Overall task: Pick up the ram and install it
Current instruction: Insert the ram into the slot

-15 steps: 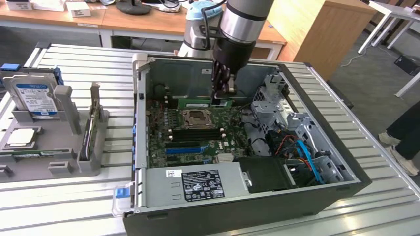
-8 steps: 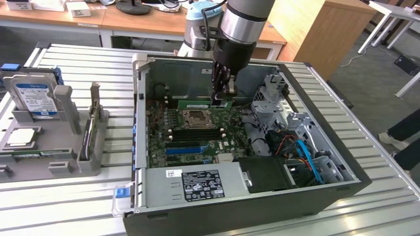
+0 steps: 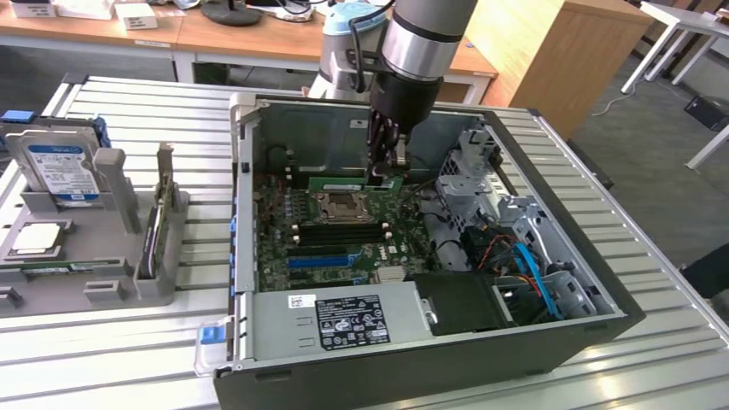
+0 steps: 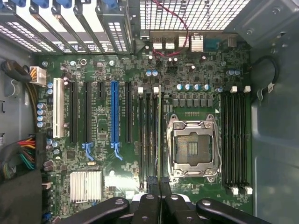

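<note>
Black two-fingered gripper (image 4: 160, 183) pinches the long, thin green circuit-board ram (image 3: 345, 183), held edge-down just above the green motherboard (image 3: 285, 248) beside the silver processor socket (image 3: 341, 205), upper middle of the exterior view. Probably light, stiff and fragile; best held by its top edge.

Ram (image 3: 348, 183) beside socket (image 3: 341, 206), inside case (image 3: 307, 128)
</note>
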Robot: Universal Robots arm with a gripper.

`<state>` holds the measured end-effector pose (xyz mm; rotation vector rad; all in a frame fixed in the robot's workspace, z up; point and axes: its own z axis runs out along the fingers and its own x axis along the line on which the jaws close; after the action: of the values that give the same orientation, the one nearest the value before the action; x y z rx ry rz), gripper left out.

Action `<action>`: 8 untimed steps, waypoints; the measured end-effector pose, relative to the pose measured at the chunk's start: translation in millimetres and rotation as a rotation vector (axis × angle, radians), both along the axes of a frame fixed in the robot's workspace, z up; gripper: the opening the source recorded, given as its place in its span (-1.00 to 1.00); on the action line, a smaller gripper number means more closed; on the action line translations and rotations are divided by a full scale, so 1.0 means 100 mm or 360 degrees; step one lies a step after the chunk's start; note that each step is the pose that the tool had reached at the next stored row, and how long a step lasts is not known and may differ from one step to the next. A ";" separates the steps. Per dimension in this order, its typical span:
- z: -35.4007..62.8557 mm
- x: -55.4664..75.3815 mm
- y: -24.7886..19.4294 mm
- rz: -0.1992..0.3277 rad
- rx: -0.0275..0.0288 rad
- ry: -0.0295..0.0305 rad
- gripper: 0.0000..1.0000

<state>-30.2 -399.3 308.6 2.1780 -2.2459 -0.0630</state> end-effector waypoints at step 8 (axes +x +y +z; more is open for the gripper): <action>-0.076 0.00 0.000 0.0000 0.00019 -0.00001 -0.76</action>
<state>-30.2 -399.3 301.0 2.1787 -2.2465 -0.0642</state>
